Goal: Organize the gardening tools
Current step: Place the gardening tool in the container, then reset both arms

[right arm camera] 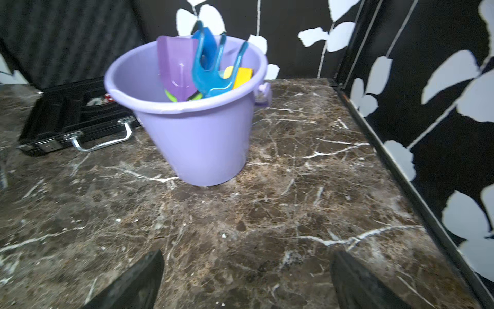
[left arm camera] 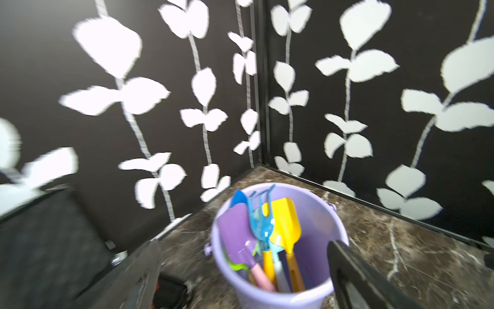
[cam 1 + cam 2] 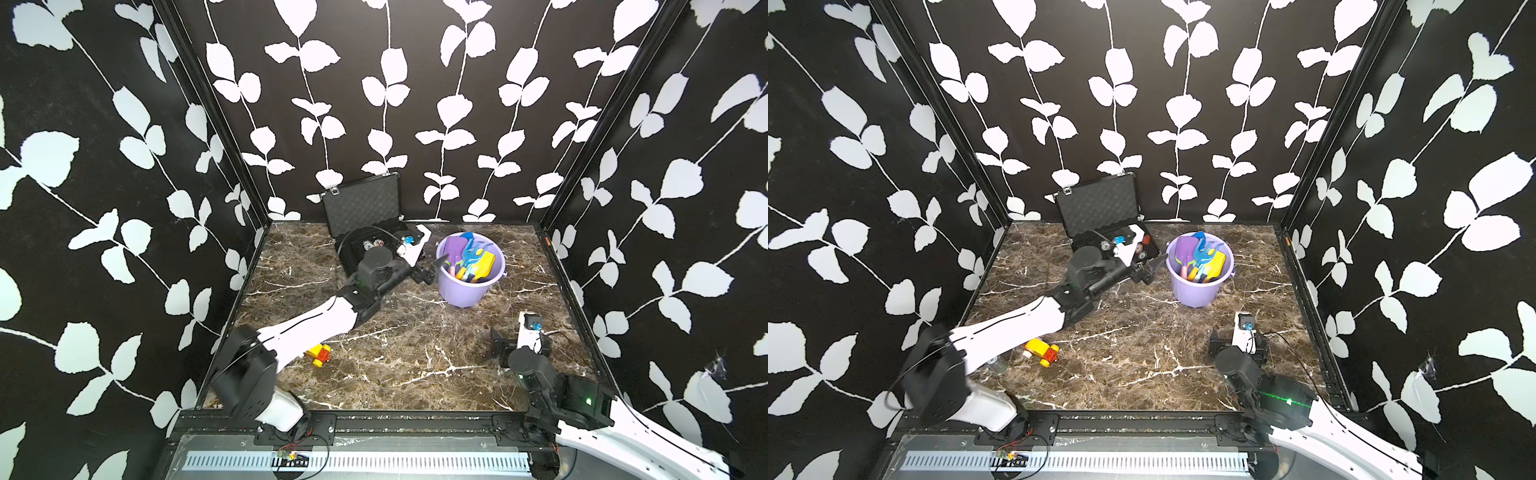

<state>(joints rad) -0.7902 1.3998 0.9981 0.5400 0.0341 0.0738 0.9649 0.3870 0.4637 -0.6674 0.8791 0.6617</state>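
- A purple bucket (image 3: 465, 291) (image 1: 203, 139) stands upright on the marble worktop (image 3: 415, 357), towards the back right.
- The gardening tools are inside it, handles down and heads up: a purple spade (image 3: 452, 249) (image 2: 235, 235), a blue rake (image 3: 471, 254) (image 1: 208, 69), a yellow spade (image 3: 486, 264) (image 2: 286, 224) and others half hidden behind them.
- The left gripper (image 3: 432, 270) is at the bucket's rim on the side facing the black case (image 3: 361, 208). Its jaws are spread wide and empty. I cannot tell whether a finger touches the rim.
- The right gripper (image 1: 247, 255) is low over the bare worktop, well in front of the bucket. Its jaws are also released and grasp nothing.
- The case lies open against the back wall.
- A yellow-and-red toy car (image 3: 319, 353) sits near the front left.
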